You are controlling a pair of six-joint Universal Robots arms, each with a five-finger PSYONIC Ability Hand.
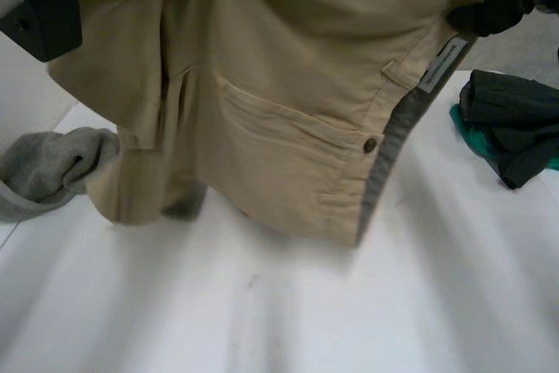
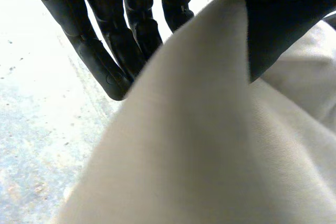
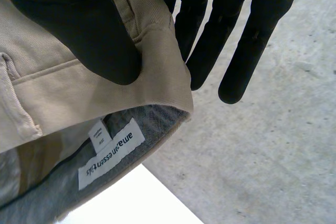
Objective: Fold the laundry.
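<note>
White table [image 1: 288,312] with bare concrete floor past its edge, and a couple of other pieces waiting: a grey garment [image 1: 48,168] off to the robot's left, a dark green one [image 1: 511,124] to its right.

The khaki trousers [image 1: 288,85] hang in the air between the two hands, front side facing the camera, with the lower end clear of the table. The waist button and the brand label [image 3: 111,153] inside the waistband both show.

The right hand [image 3: 79,30] pinches the waistband corner, thumb on the outside, straight fingers [image 3: 202,40] behind. The left hand [image 2: 128,35] has the cloth the same way, thumb over it and long straight fingers underneath, though I can't tell exactly which part of the trousers it holds.

I'd say this is the shake-out-and-spread stage, so folding proper hasn't begun. Tips: keep both pinches firm, pull the hands apart so the waistband goes taut, then lower it so the legs land first and lie flat, clear of those side piles.
</note>
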